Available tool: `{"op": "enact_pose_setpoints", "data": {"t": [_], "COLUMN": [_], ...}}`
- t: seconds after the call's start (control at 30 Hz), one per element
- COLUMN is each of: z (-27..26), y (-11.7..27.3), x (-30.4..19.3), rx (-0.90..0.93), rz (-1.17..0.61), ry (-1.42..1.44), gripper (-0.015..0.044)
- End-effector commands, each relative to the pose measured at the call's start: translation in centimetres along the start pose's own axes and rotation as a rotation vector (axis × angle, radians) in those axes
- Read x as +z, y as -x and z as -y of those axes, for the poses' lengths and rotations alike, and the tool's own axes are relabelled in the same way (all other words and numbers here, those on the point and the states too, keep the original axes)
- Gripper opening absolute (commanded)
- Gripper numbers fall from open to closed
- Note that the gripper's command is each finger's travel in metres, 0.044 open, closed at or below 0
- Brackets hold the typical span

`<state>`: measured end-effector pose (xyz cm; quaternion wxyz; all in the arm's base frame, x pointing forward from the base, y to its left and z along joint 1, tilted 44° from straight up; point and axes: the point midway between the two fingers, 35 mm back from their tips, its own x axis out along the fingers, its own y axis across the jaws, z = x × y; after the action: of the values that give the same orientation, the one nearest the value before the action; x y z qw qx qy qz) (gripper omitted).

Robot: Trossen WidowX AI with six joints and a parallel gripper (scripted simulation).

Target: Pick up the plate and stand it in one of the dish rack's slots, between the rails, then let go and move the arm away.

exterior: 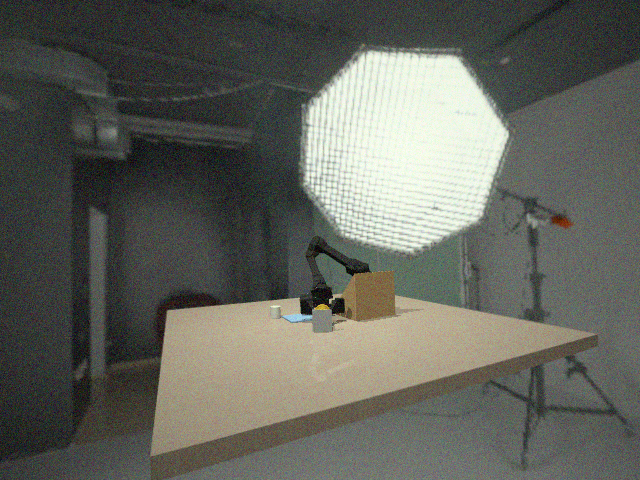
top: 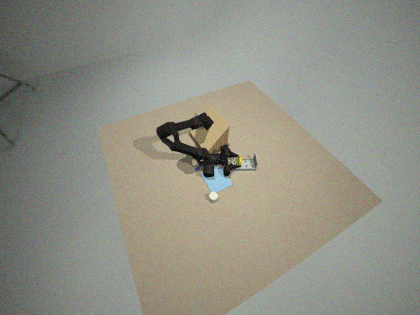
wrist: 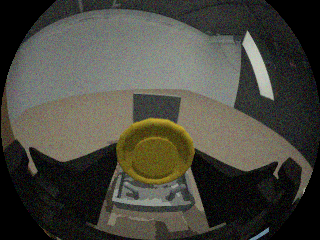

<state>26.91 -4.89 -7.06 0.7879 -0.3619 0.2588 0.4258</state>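
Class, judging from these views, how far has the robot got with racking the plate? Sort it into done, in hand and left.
Done: the yellow plate is picked up, clamped in the tool. In hand: it is held upright over the grey dish rack, its lower edge down among the rails in the wrist view. Left: seat it, release, and move the arm away.

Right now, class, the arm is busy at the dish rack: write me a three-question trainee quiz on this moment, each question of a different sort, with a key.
1. True or false: the claw is shut on the yellow plate.
2. What lies directly below the plate in the wrist view?
A. white cup
B. dish rack
C. blue cloth
3. Fill in: the plate stands ____, not flat.

Key: 1 true. 2 B, the dish rack. 3 upright.
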Motion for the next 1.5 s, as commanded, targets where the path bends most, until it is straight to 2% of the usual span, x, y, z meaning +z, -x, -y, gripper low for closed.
{"op": "enact_pose_setpoints", "data": {"t": [0.0,0.4,0.73,1.1,1.27,1.47], "z": [0.0,0.0,0.2,1.0,1.0,0.5], "y": [0.0,0.0,0.1,1.8,1.8,1.4], "x": [0.0,0.0,0.7,11.8,11.9,11.9], "rx": [0.0,0.0,0.002,-0.005,-0.003,0.058], "rz": [0.0,0.0,-0.002,0.015,0.014,-0.072], "ry": [0.0,0.0,0.002,0.015,0.01,-0.138], "gripper": [0.0079,0.0394,0.04,0.04,0.04,0.04]}}
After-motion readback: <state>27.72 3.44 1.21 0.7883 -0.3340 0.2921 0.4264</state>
